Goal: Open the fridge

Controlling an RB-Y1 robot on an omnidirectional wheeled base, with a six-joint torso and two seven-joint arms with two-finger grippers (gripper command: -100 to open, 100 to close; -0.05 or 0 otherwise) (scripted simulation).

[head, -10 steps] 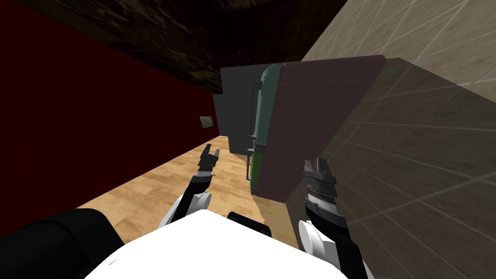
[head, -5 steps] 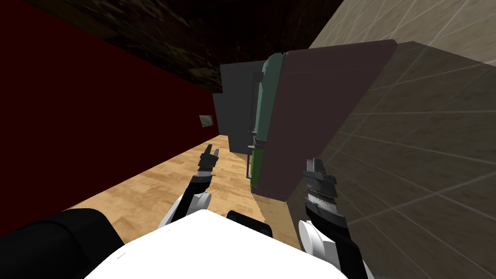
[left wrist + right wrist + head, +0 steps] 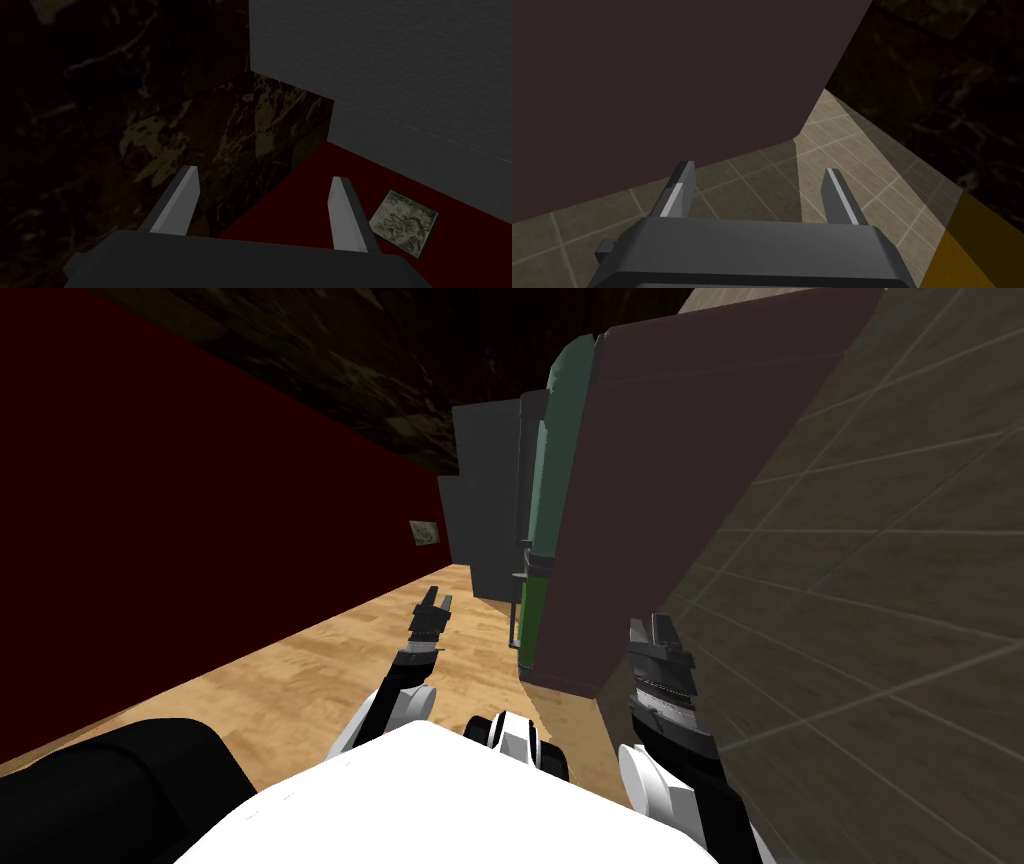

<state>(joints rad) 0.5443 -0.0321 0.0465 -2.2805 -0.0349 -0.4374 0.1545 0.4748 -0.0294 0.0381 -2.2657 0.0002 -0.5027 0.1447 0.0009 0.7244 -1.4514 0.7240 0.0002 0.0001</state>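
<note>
The fridge (image 3: 680, 488) stands ahead on my right against the tiled wall, its dark brown side panel turned toward me. Its front faces left: a green upper door (image 3: 555, 458) above a brighter green lower door (image 3: 533, 628), with a thin dark handle bar (image 3: 514, 613) along their edge. Both doors look closed. My right gripper (image 3: 655, 633) hangs open just short of the brown side panel (image 3: 662, 90), with nothing between its fingers (image 3: 679, 192). My left gripper (image 3: 432, 610) is open and empty over the floor, left of the handle and apart from it.
A grey wall (image 3: 490, 498) stands behind the fridge. A dark red wall (image 3: 200, 538) with a small picture (image 3: 426, 533) runs along the left. The tiled wall (image 3: 880, 588) is close on the right. Wooden floor (image 3: 300, 678) lies between the red wall and the fridge.
I have moved closer to the fridge, which now stands taller and nearer in the head view. Both arms keep their pose and both grippers stay open.
</note>
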